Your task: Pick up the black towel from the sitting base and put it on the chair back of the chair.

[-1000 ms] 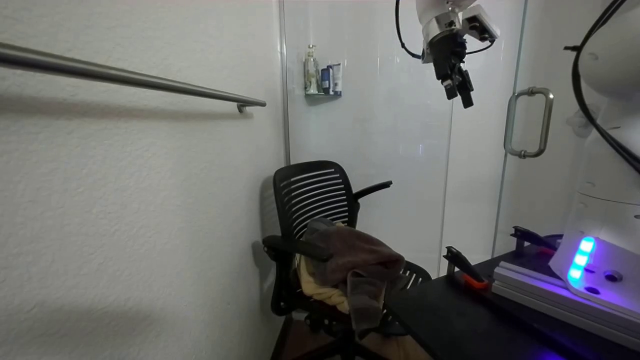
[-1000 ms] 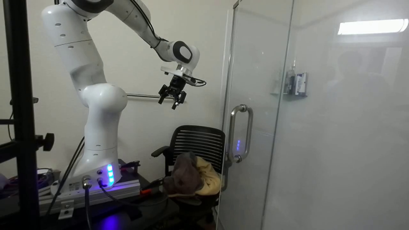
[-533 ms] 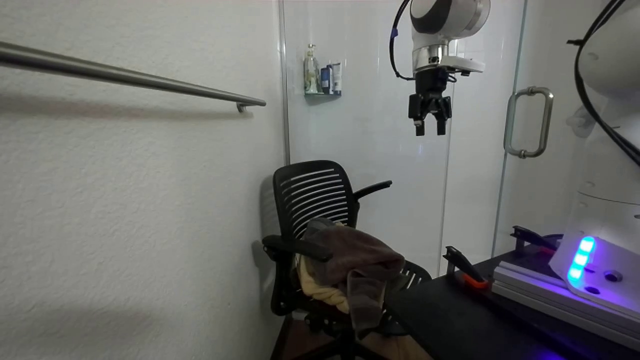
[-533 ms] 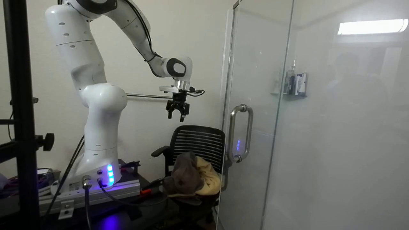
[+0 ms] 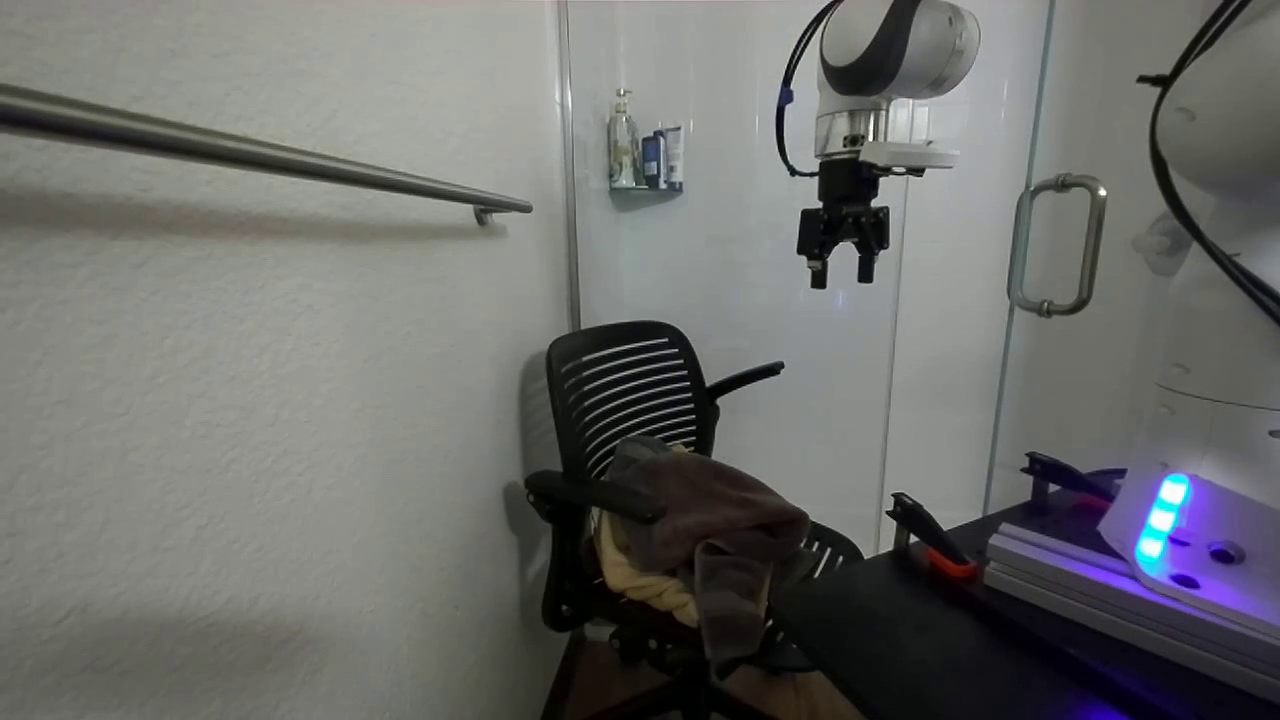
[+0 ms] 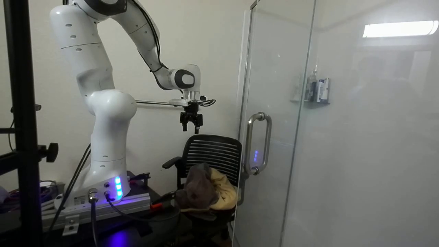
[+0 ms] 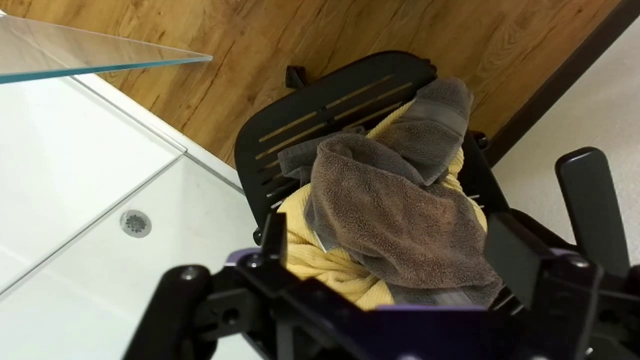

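A dark grey-brown towel [image 5: 720, 500] lies crumpled on the seat of the black office chair, over a yellow cloth [image 5: 640, 580]. No plainly black towel shows. The towel also shows in an exterior view [image 6: 199, 188] and in the wrist view [image 7: 395, 215]. The slatted chair back [image 5: 630, 390] is bare above the pile; it also shows in an exterior view [image 6: 212, 145]. My gripper [image 5: 842, 277] points straight down, open and empty, well above the seat. It also shows in an exterior view [image 6: 190, 130]. In the wrist view its fingers [image 7: 390, 240] stand apart with the towel far below between them.
Chair armrests [image 5: 595, 495] flank the seat. A black table [image 5: 900, 620] with clamps [image 5: 930, 535] reaches up to the chair. A glass door with a metal handle [image 6: 257, 144] stands beside the chair. A metal bar [image 5: 300, 160] runs along the wall.
My gripper has swung from a tilted pose to pointing straight down and has come lower. It stays open. The towel, yellow cloth and chair have not moved.
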`<state>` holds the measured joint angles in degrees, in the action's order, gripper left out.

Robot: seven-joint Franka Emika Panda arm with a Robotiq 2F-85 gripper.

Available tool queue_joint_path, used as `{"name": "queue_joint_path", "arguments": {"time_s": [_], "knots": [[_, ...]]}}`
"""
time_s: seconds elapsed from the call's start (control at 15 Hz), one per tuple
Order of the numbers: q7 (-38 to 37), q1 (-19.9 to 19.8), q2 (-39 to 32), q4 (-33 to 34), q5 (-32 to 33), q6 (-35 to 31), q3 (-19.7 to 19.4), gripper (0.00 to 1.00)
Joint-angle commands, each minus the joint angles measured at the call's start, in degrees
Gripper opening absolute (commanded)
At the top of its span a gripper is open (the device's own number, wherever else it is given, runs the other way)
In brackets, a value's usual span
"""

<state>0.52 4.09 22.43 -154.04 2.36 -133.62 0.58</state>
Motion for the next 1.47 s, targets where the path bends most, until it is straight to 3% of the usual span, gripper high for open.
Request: {"name": "queue_joint_path", "arguments": {"time_s": [0.0, 0.13, 0.4, 0.67, 0.93, 1.07, 1.13, 1.4], "knots": [[2.80, -0.44, -1.99, 1.34, -3.10, 3.29, -1.68, 1.00], [11.88, 2.10, -7.30, 1.41, -9.33, 1.31, -4.76, 1.00], [25.58, 3.22, -20.22, 7.47, -15.30, 2.46, -5.19, 1.00], [29.24, 0.38, -30.22, 16.01, -3.83, 1.95, -2.32, 1.00], [34.73, -2.98, -36.96, 25.20, 10.01, 2.59, -3.29, 1.00], [38.32, -5.73, -38.49, 29.44, 10.78, 3.29, -3.39, 1.00], [33.86, -4.59, -36.16, 24.99, 10.07, 1.88, -2.18, 1.00], [37.38, -6.71, -37.94, 28.73, 10.23, 2.18, -2.59, 1.00]]}}
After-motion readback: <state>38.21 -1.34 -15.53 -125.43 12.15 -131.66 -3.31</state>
